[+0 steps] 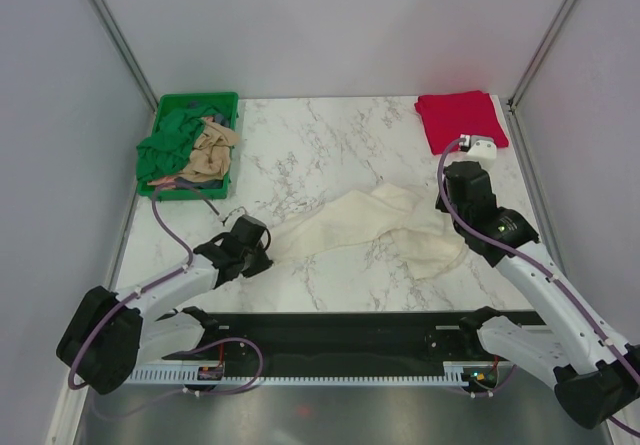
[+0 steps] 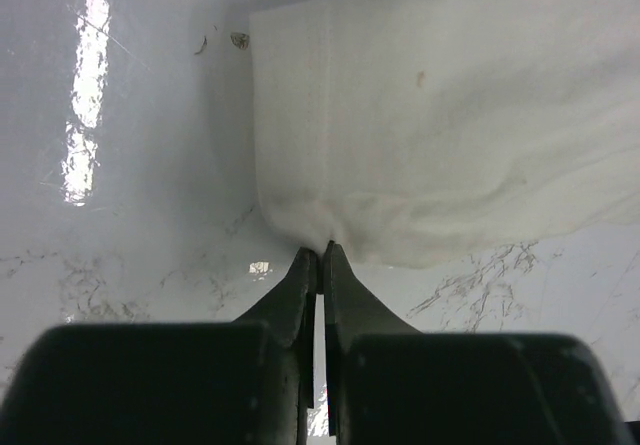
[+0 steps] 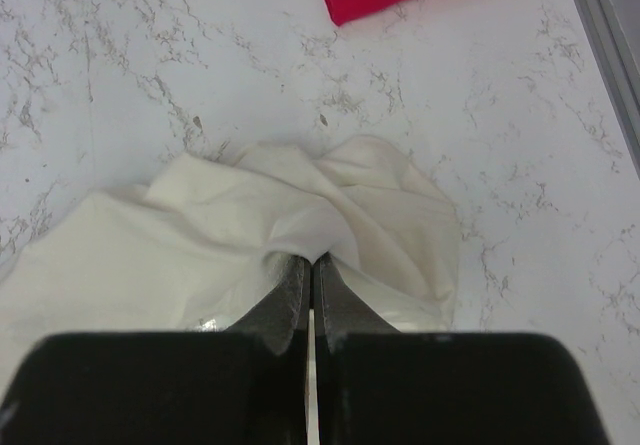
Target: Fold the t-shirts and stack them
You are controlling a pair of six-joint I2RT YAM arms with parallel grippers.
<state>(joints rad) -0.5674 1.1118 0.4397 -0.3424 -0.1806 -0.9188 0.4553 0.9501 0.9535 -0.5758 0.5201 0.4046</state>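
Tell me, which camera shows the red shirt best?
The top external view: the red shirt lies folded and almost wholly visible at the far right corner of the table. The right wrist view catches only one corner of it; the left wrist view shows none.

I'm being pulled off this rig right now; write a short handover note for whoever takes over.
Left gripper: shut on the left edge of the cream t-shirt.
Right gripper: shut on its bunched right side.
The cream t-shirt lies crumpled mid-table, unfolded.
Red t-shirt looks folded, at the far right corner: done.
Tan t-shirt and dark green t-shirt are heaped in the green crate.
Left to do: fold the cream one, then the crate's shirts, and stack all.
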